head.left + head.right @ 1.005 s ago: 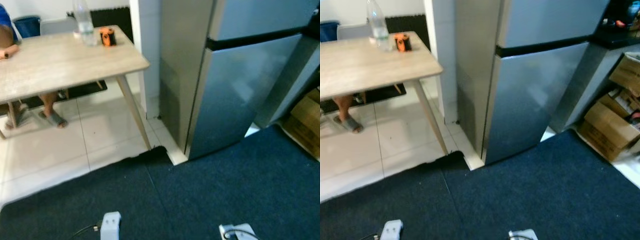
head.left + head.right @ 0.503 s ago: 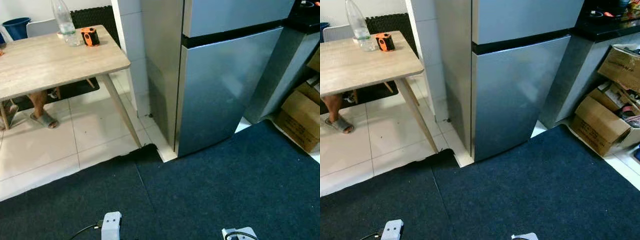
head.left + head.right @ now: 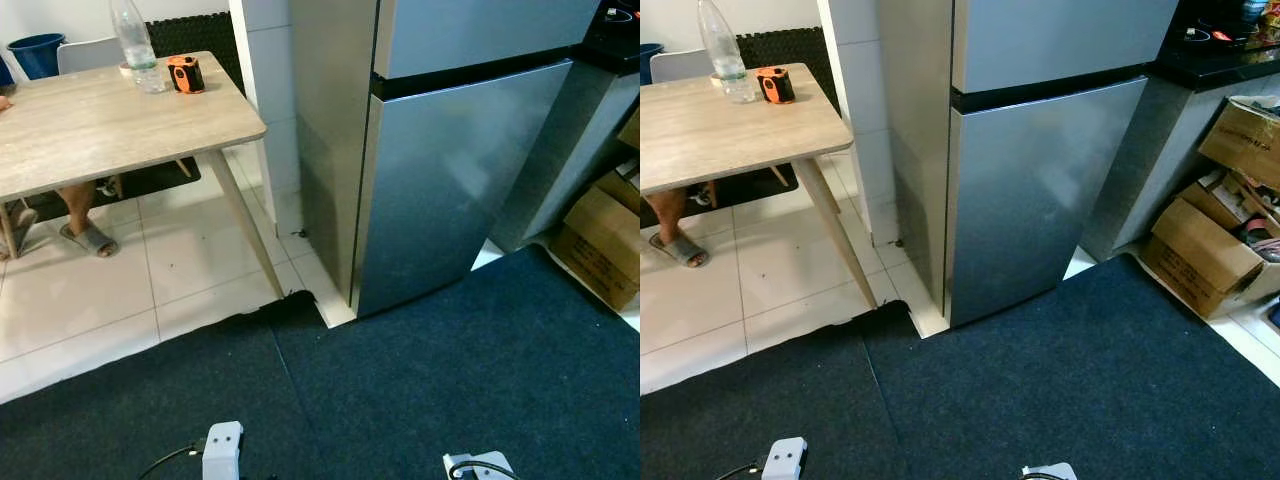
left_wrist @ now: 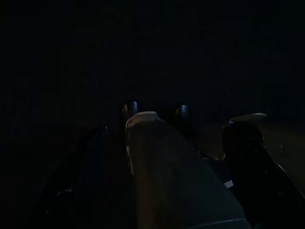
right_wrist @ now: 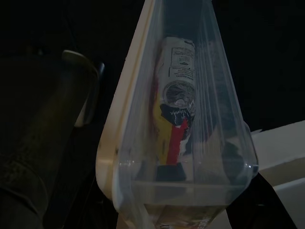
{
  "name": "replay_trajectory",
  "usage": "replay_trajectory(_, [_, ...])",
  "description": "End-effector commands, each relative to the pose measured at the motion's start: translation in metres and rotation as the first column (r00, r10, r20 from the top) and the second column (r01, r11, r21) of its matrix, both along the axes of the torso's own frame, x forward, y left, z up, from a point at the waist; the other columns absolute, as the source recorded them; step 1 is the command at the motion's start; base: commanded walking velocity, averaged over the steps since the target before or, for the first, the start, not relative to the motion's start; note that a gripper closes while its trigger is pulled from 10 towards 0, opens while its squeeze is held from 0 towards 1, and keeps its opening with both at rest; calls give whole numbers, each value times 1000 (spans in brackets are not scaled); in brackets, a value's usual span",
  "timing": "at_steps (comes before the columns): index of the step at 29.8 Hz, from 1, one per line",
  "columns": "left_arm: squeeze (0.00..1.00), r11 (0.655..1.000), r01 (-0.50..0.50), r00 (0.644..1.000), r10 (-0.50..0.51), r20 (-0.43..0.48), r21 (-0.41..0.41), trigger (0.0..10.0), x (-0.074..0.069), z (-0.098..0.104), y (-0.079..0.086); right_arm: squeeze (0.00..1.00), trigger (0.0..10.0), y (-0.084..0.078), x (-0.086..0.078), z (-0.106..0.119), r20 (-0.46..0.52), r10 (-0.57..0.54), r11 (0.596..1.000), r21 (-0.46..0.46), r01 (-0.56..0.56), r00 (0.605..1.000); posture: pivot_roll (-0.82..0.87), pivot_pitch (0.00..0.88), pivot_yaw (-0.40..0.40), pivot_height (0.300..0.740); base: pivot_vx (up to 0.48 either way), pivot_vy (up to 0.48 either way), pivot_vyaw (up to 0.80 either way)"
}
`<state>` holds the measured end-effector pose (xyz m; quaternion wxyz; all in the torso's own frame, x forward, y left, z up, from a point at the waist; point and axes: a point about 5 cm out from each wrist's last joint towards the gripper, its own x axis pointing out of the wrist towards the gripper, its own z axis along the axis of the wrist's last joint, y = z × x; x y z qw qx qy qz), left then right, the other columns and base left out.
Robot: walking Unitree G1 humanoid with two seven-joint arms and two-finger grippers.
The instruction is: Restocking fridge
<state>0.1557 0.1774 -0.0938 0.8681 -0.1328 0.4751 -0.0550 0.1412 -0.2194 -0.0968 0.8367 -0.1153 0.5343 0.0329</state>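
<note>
Right wrist view looks down a clear plastic container (image 5: 181, 143) that hangs along the right claw's line of sight, with a printed packet (image 5: 175, 90) lying inside it; the fingers themselves cannot be made out behind the plastic, so whether they are pinched on the container cannot be told, though it seems to be carried by that arm. Left wrist view is nearly black: two dark fingers (image 4: 129, 110) of the left claw (image 4: 156, 112) stand apart with nothing seen between them, the arm apparently hanging idle.

From the head, the fridge (image 3: 1040, 170) stands just ahead across the dark carpet (image 3: 1060, 380), both doors closed. A wooden desk (image 3: 110, 120) sits well apart to the left with a water bottle (image 3: 133, 45) and an orange tape measure (image 3: 184, 73) on it, and a person's sandalled foot (image 3: 88, 238) shows beneath. Cardboard boxes (image 3: 1215, 240) crowd the floor to the right of the fridge.

The risks, as I judge them: the door has to be opened with the idle arm while the other carries the load, and a swing or tilt could spill the packet or knock the container against the door. Stepping too far right could clip the boxes, and the carpet's edge by the tiles could catch a foot.
</note>
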Motion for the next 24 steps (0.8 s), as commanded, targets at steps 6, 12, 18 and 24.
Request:
replay_trajectory(6, [0,1000,4,1000,-4,-18,-4,10000,-7,-3,-1,0,10000,-1,-2,-1,-5,-13,1000,1,13,1000,-56,64,-12,740,375,0,0])
replay_trajectory(12, [0,1000,3,1000,-3,-18,-10,10000,-8,-3,-3,0,10000,-3,-3,-1,-9,-11,1000,-2,11,1000,-54,67,-18,740,382,0,0])
replay_trajectory(18, [0,1000,4,1000,-4,-18,-11,10000,-8,-3,-4,0,10000,-4,-3,0,-6,-11,1000,-4,11,1000,-55,63,-17,740,382,0,0])
replay_trajectory(24, [0,1000,12,1000,-12,-13,-5,10000,-5,-2,-4,0,10000,-4,-2,0,-2,-10,1000,-5,10,1000,-58,57,-19,740,371,0,0])
